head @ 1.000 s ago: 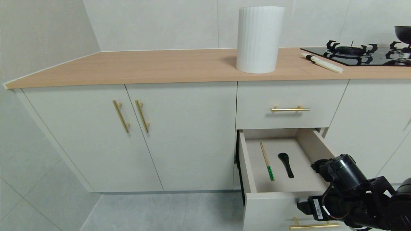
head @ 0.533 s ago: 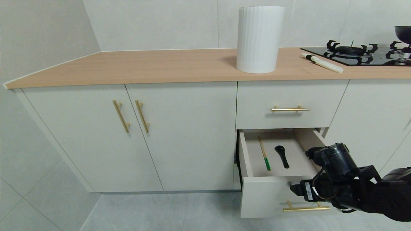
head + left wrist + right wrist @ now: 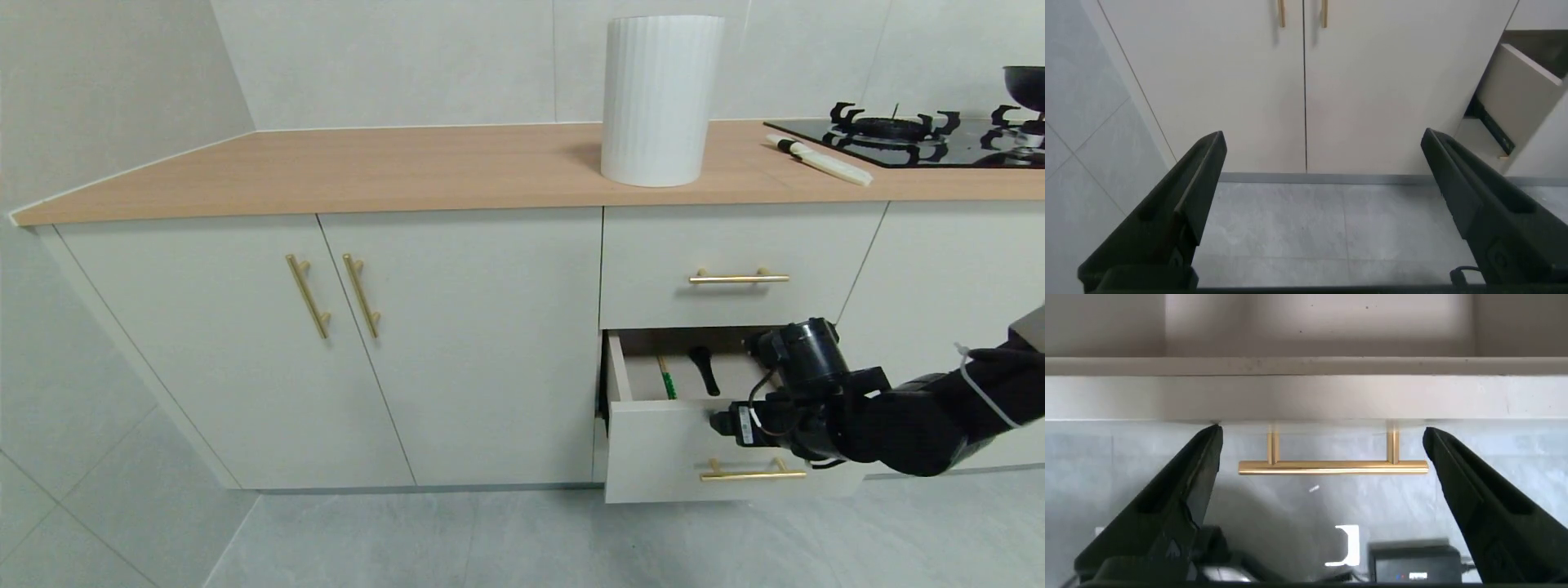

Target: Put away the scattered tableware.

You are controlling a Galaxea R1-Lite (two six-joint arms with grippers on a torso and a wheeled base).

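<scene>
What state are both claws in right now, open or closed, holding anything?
Left claw: open, empty, facing the cupboard doors.
Right claw: open, empty, at the drawer front, just above its handle.

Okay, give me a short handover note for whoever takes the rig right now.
Left gripper: open, empty, low before the cupboard doors.
Right gripper: open, at the front of the lower drawer, near its gold handle.
Chopsticks and black spoon lie inside that drawer, which stands partly open.
Done: those two stowed.
Left: shut the drawer; a pale utensil lies on the counter by the hob, perhaps next.
</scene>
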